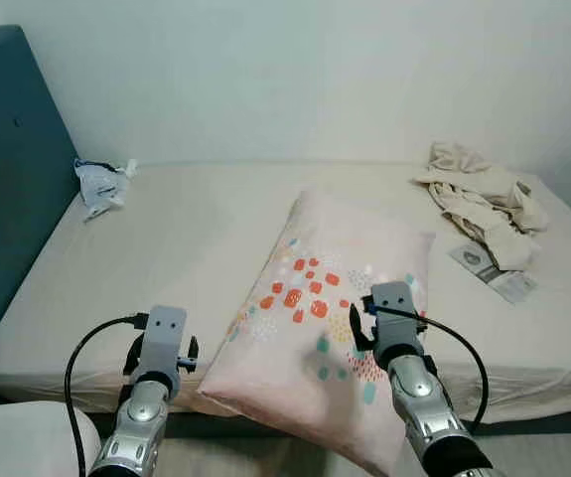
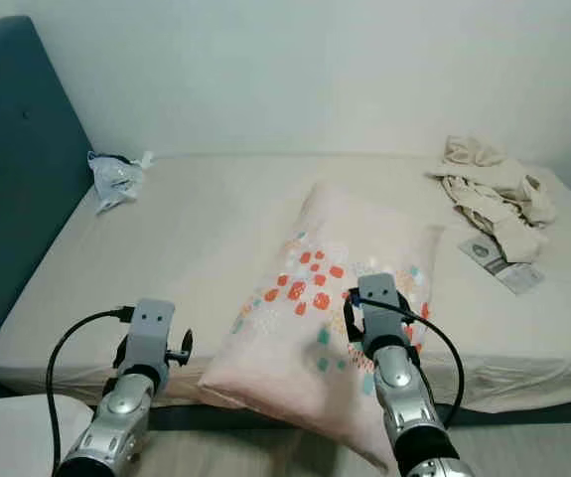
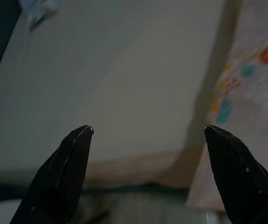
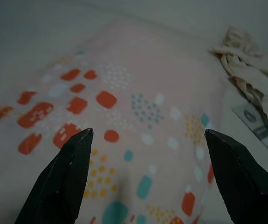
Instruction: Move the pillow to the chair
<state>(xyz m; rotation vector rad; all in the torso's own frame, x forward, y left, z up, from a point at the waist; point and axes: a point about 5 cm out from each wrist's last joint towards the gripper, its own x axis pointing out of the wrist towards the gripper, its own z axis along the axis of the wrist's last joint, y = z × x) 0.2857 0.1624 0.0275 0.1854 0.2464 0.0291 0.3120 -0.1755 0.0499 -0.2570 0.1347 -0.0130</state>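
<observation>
Left eye view: the pillow (image 1: 330, 328), pale pink with orange and teal marks, lies on the bed (image 1: 196, 248) at its near edge, one corner hanging over the side. The left gripper (image 1: 162, 350) is raised just beside the pillow's left edge, over the mattress rim. The right gripper (image 1: 389, 320) is held above the pillow's near half. A teal headboard (image 1: 2, 169) stands on the left, a crumpled bag (image 1: 101, 184) near it; a heap of beige clothes (image 1: 484, 199) and a small packet (image 1: 494, 270) lie well apart on the right.

Right eye view: same layout; the white chair shows at the lower left corner.

Left wrist view: fingers (image 3: 64, 172) spread wide, empty; bare sheet between them, the pillow's edge by one finger.

Right wrist view: fingers (image 4: 68, 177) spread wide, empty, hanging over the printed pillow face, apart from it.

Judgement: approach step, grasp not yet made. Next move likely calls for lowering both grippers onto the pillow's opposite edges and closing on the fabric, then lifting and moving it to the chair.
</observation>
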